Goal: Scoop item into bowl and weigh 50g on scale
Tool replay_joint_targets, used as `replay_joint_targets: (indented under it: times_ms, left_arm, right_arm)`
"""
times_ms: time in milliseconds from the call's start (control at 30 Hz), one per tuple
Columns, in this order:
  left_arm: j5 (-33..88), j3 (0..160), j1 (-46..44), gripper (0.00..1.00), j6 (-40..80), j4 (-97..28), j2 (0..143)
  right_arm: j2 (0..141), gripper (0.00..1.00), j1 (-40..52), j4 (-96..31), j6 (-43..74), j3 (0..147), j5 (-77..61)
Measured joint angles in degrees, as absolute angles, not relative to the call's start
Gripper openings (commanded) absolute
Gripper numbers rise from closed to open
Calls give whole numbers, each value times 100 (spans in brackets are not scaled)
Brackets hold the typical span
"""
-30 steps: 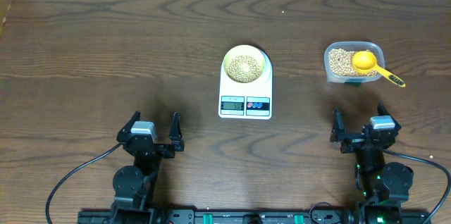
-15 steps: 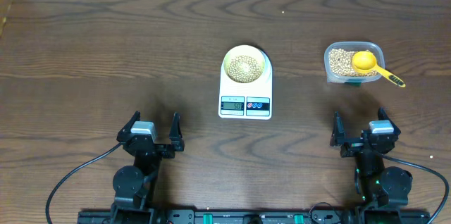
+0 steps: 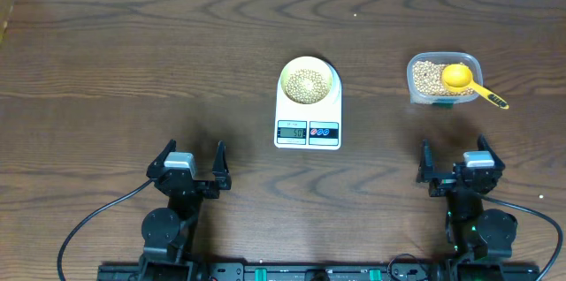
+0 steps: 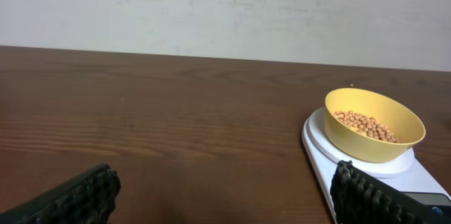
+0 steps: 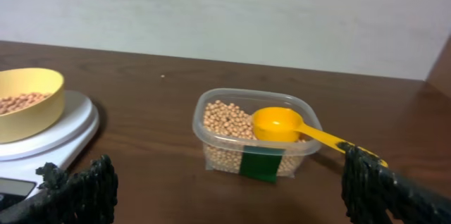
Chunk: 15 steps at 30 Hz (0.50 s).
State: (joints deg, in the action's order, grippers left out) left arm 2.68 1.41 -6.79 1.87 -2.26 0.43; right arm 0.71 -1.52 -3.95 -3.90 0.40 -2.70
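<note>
The white scale (image 3: 307, 115) lies mid-table with the pale yellow bowl (image 3: 286, 80) on its platform. Tan beans (image 3: 308, 85) cover the bowl's bottom. My left gripper (image 3: 194, 150) rests near the front edge, left of the scale, open and with nothing in it. In the left wrist view the bowl (image 4: 373, 145) and scale (image 4: 316, 138) sit ahead to the right. My right gripper (image 3: 453, 152) is open and holds nothing, in front of the bean tub. In the right wrist view the bowl (image 5: 28, 115) is at far left.
A clear plastic tub (image 3: 412, 78) of beans stands at the right, with a yellow long-handled scoop (image 3: 460, 77) lying in it, its handle over the right rim. In the right wrist view the tub (image 5: 222, 155) carries a green label.
The right gripper has barely moved. The left arm, scale, bowl, tub and scoop have not moved.
</note>
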Motion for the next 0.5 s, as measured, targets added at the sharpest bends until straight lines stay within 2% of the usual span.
replay_joint_targets:
  times_ms: [500]
  left_arm:
    - [268, 141, -679, 98, 187, -226, 43]
  right_arm:
    - [71, 99, -49, -388, -25, 40, 259]
